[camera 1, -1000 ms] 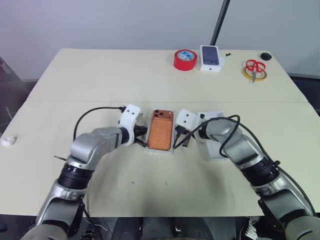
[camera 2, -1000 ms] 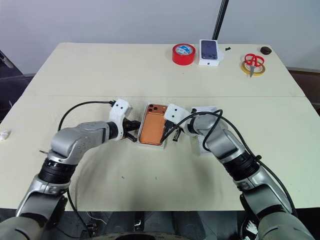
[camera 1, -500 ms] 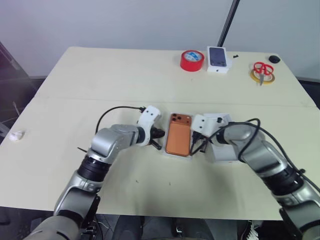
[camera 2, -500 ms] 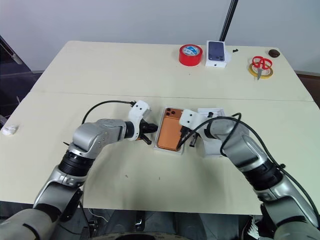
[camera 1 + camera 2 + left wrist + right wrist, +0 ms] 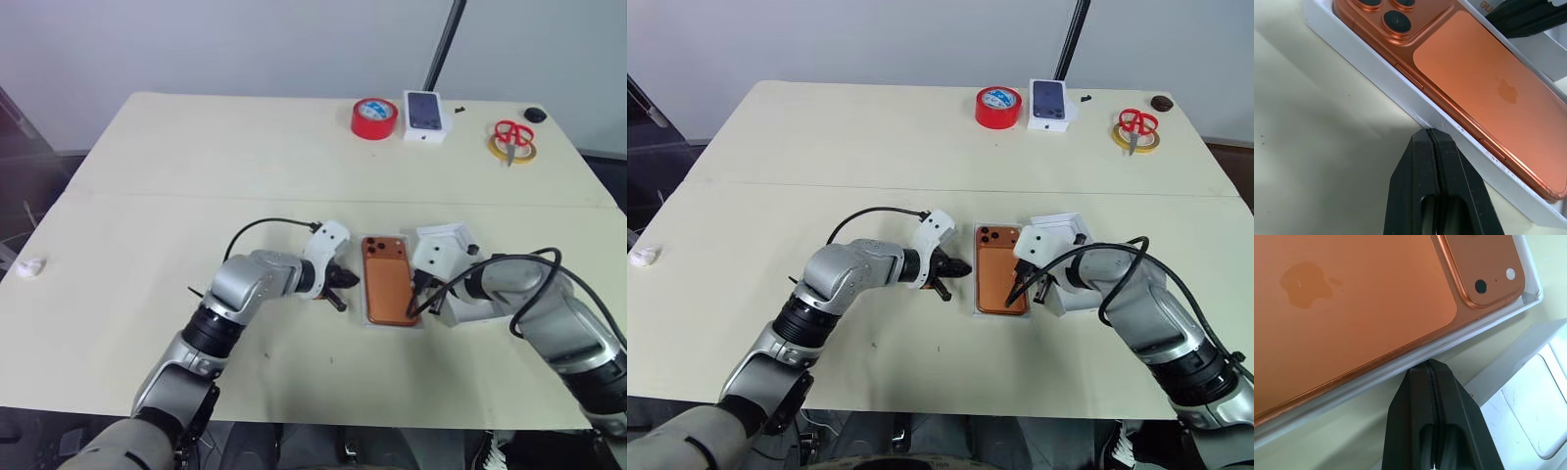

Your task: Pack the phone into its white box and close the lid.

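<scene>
The phone (image 5: 1347, 298) has an apple logo on its orange back, seen in both wrist views. In the left wrist view, a white bit behind the phone shows the cut-off letters "ne". No other words or numbers can be read.

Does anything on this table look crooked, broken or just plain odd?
Nothing looks damaged or spilled. The orange phone lies camera side up in the white box, which has no cover yet; the lid lies beside it. A small crumpled white scrap sits alone near the table's left edge.
</scene>
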You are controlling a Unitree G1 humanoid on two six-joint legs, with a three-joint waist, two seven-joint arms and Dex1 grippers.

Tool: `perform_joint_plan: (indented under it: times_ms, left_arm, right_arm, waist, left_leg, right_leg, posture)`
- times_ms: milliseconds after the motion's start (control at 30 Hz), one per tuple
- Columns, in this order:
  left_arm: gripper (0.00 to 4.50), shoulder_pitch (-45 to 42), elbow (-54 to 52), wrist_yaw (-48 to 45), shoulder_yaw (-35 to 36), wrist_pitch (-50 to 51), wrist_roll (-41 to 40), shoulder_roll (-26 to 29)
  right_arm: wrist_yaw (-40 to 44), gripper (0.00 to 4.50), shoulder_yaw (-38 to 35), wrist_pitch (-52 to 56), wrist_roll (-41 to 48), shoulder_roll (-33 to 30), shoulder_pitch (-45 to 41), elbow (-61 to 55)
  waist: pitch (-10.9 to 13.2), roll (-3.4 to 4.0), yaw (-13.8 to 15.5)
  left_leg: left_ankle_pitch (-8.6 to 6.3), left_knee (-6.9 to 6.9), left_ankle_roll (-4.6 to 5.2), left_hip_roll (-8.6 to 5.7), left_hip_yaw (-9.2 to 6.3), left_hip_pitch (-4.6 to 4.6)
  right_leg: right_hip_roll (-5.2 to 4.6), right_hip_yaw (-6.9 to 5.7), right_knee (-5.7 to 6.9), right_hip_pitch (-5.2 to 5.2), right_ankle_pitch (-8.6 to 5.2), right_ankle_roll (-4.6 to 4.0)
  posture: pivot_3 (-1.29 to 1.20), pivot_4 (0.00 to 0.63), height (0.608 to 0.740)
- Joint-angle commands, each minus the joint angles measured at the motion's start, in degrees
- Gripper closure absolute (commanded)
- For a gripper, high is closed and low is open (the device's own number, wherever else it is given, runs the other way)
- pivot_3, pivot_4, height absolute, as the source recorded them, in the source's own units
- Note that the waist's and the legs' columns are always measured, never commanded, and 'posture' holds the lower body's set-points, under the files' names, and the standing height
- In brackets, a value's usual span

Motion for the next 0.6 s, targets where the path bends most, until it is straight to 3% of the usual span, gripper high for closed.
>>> perform_joint_plan:
  times_ms: [33,100,167,367,600]
  left_arm:
    - [4.47,0.20,-2.30,-1.01,1.20,0.05,-0.55,0.31]
    - [4.47,0.75,-2.99,-0.90,2.82,-0.08,-0.74,1.29]
    - [4.50,1.68,-4.89,-1.46,4.95,-1.14,-1.27,2.91]
    - [4.50,7.51,-13.75,-7.15,8.32,-10.58,-1.52,10.15]
    - [4.50,16.84,-20.88,-20.39,5.25,-31.04,1.84,19.18]
  right_arm:
    - [2.17,4.50,-4.58,1.73,3.79,-1.74,0.16,-3.57]
    - [3.79,4.50,-6.70,3.76,6.26,-2.85,0.73,-4.64]
    - [6.48,3.95,-9.29,6.03,9.41,-5.38,2.54,-7.18]
    - [5.69,1.09,-16.66,16.00,16.18,-6.62,2.41,-9.72]
    - [-2.92,1.09,-17.02,35.40,19.64,-0.38,-5.45,-3.36]
  waist:
    - [0.00,0.00,-0.01]
    - [0.00,0.00,-0.02]
    - [0.00,0.00,-0.03]
    - [-0.02,0.04,-0.69]
    - [-0.03,0.06,-1.27]
  left_leg:
    - [0.00,0.00,0.00,0.00,0.00,0.00]
    - [0.00,0.00,0.00,0.01,0.00,0.00]
    - [0.00,0.00,0.00,0.02,-0.02,0.00]
    - [0.00,-0.02,0.00,0.12,-0.01,0.09]
    - [0.00,-0.07,0.00,0.15,0.02,0.13]
  right_leg:
    - [0.00,0.00,0.00,0.00,0.00,0.00]
    - [0.00,0.00,0.00,0.00,0.00,0.00]
    - [0.01,0.00,0.01,0.00,0.00,0.00]
    - [0.05,0.01,0.07,0.03,0.00,-0.01]
    - [0.01,0.03,0.06,0.04,-0.01,-0.02]
  posture:
    - [0.00,0.150,0.725]
    - [0.00,0.150,0.725]
    - [0.00,0.150,0.725]
    - [0.00,0.150,0.725]
    - [0.00,0.150,0.725]
